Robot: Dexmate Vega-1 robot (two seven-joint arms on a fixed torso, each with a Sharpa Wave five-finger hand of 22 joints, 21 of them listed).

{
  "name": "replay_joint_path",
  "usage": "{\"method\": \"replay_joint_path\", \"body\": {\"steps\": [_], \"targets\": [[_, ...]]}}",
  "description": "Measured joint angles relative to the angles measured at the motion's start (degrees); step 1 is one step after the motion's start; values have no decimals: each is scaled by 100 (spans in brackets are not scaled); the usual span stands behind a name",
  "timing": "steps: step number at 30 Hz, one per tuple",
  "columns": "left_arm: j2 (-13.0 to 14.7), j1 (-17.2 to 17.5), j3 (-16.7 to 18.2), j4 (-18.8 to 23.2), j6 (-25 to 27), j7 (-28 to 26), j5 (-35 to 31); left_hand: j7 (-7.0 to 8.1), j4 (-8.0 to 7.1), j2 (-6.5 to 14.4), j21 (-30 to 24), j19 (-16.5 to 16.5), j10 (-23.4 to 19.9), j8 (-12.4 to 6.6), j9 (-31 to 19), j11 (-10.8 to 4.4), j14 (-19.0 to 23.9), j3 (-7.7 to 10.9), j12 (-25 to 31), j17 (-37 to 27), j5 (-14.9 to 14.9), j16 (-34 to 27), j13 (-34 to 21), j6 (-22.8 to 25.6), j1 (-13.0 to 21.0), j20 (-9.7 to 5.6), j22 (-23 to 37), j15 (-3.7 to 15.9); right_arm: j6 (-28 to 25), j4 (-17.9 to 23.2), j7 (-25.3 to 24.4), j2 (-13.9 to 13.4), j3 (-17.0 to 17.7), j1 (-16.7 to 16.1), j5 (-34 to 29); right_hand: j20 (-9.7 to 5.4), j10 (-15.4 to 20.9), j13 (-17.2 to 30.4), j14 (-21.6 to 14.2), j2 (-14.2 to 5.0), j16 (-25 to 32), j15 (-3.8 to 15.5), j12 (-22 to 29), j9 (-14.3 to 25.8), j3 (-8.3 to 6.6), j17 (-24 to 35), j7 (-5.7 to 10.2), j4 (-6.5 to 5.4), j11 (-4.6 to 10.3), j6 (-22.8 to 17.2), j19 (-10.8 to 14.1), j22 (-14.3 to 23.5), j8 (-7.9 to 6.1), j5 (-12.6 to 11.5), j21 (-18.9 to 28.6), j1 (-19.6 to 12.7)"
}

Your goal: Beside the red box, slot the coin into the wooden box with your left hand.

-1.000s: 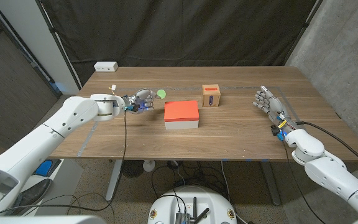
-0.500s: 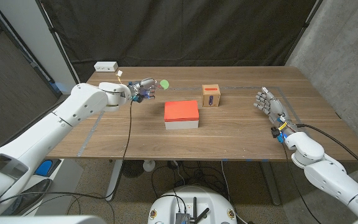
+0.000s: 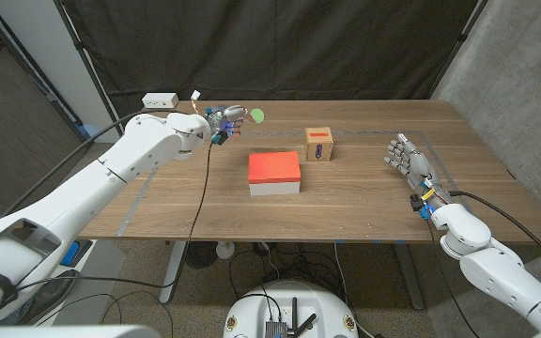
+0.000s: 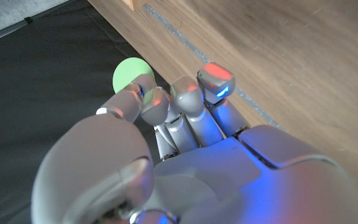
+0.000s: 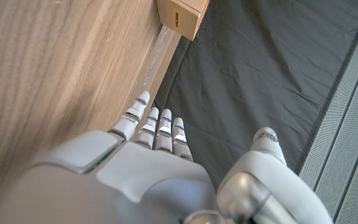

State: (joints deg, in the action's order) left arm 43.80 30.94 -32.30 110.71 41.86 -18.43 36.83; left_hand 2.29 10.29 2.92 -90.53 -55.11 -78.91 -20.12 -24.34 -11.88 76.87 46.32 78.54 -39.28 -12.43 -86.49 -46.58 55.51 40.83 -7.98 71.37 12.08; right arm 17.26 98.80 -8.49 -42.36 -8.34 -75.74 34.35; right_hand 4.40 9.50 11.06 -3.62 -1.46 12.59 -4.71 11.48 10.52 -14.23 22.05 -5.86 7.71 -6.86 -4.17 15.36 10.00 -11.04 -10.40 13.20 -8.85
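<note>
From the head view, my left robot hand [image 3: 225, 120] pinches the green coin [image 3: 257, 116] between its fingertips, raised above the far part of the surface [image 3: 364, 197]. Compared with a second ago, my left arm has swung up and away from me: the robot hand was then low over the surface just beside the red box [image 3: 273, 167], on its left, and half a second ago it was partway along that path. The coin now sits beyond the red box's far left corner, well apart from the wooden box [image 3: 319, 144], which stands just beyond the red box's right end with its slotted face toward me. Neither box has moved. My right robot hand [image 3: 408, 160] hovers on edge well above the right of the surface, fingers stretched out and holding nothing, where it was before. A white power strip [image 3: 160, 99] lies at the far left corner.

In the left wrist view, my fingertips [image 4: 156, 102] close on the coin [image 4: 131, 73], whose green disc stands out against the dark curtain past the surface's edge.

In the right wrist view, my right robot hand [image 5: 157, 134] has straight fingers with nothing in its grasp, and the wooden box [image 5: 182, 15] shows ahead with its slot visible.
</note>
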Motion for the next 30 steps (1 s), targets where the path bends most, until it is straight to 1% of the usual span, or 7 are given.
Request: {"method": "replay_joint_path", "body": {"steps": [13, 16, 18, 26, 28, 29, 30], "targets": [[-358, -653, -796, 64, 271, 51, -1518, 25, 0, -52, 0, -41, -27, 27, -16, -16, 0, 0, 38, -42, -3, -40, -1, 35, 52, -20, 0, 0, 156, 43, 2, 77, 49, -113, -10, 0, 21, 0, 0, 0, 0, 0, 0, 0, 0, 0, 0, 0, -22, 0, 0, 0, 0, 0, -44, 0], [-358, -653, -796, 64, 371, 101, -1982, 25, 0, -74, 0, -41, -27, 18, -15, -15, -1, 0, 38, -42, -4, -40, 0, 35, 30, -20, 0, 0, 161, 44, 2, 102, 53, -132, -10, 0, 22, 0, 0, 0, 0, 0, 0, 0, 0, 0, 0, 0, -21, 0, -1, 0, 0, 0, -44, 0], [-519, -948, -1177, 11, 427, 143, -2243, 25, 20, -75, 0, -41, -27, 18, -15, -15, -1, -20, 57, -42, -4, -39, -26, 35, 28, -20, 0, 0, 217, 44, 17, 118, 54, -140, -9, 0, 21, 0, 0, 0, 0, 0, 0, 0, 0, 0, 0, 0, -21, 0, 0, 0, 0, 0, -44, 0], [-824, -1437, -1788, -180, 673, 361, -3261, 53, -1, -121, 0, -81, -27, 17, 7, -15, 52, -50, 94, -95, -15, -39, -28, 63, 45, -41, 0, 10, 309, -6, 37, 194, 55, -153, -5, 0, 21, 0, 0, 0, 0, 0, 0, 0, 0, 1, 0, 0, -21, 0, -1, 0, 0, 0, -43, 0], [-844, -1467, -1825, -195, 753, 441, -3533, 53, -1, -127, 0, -81, -27, 17, 7, -15, 52, -50, 94, -118, -15, -39, -28, 63, 51, -40, 0, 10, 311, -24, 37, 210, 55, -153, -5, 0, 21, 0, -31, 0, 0, 31, 0, 0, 0, 0, 0, 0, -21, 0, -1, 0, 0, 0, -44, 0], [-952, -1637, -2053, -279, 796, 489, -3683, 55, -1, -126, 0, -81, -27, 18, 7, -15, 52, -50, 94, -122, -15, -39, -23, 65, 51, -40, 0, 10, 339, -36, 47, 219, 55, -153, -5, 0, 21, 0, -31, 0, 0, 31, 0, 0, 0, 1, 0, 0, -21, 0, -1, 0, 0, 0, -43, 0], [-978, -1677, -2109, -298, 813, 506, -3747, 68, -1, -126, 0, -81, -27, 18, 7, -15, 52, -50, 94, -122, -15, -39, -22, 78, 51, -40, 0, 10, 340, -37, 48, 220, 55, -153, -5, 0, 21, 0, -31, 0, 0, 31, 0, 0, 0, 1, 0, 0, -21, 0, -1, 0, 0, 0, -43, 0]]}}
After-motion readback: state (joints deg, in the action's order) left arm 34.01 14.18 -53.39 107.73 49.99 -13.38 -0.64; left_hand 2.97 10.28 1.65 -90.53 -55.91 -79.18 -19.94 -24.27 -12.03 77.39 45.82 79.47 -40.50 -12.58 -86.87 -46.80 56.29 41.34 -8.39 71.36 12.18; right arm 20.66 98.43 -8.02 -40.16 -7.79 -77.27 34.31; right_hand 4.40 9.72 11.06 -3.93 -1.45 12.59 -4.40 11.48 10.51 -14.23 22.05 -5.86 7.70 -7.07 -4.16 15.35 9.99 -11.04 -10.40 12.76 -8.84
